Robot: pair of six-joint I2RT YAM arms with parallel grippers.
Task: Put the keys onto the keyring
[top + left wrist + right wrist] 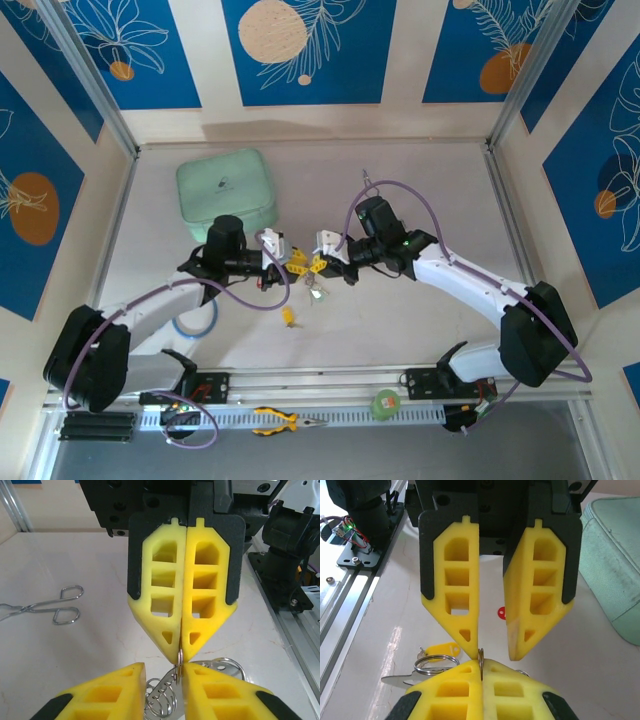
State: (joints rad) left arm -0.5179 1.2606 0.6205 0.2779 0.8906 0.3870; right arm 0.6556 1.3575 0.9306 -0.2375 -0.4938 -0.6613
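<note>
Keyring [481, 654] nipped in right gripper [481, 667], keys close by

From above: left gripper [300, 263] and right gripper [315, 264] tip to tip near the middle of the table [430, 190], well away from every edge. Keys [313, 292] just under the tips, on the near-edge side, with small yellow, red and pale tags. Green case [227, 190] toward the far left corner.

From the left wrist: right jaws pressed flat together, thin grey rim poking out at the tips. Left jaws a little way apart, rim right beside one finger [225, 695], nothing squeezed. Wire loops [160, 697] bunched just below. Silver tongs [45, 607] lying well apart on the table.

From the right wrist: keyring seen edge-on, clamped between the right pads. Left fingers [455, 590] open with a clear gap, tips just by the rim. Yellow tag [440, 649] low down, just beside.

Probably hard, light and slippery, being thin metal; easy to twist or slide out of smooth pads. Best pinched across the flat rim, deep in the pads, away from the other grip. Keys tiny and floppy on their loops, so better taken by the tag than the blade. Cannot tell where the keyring opens.
</note>
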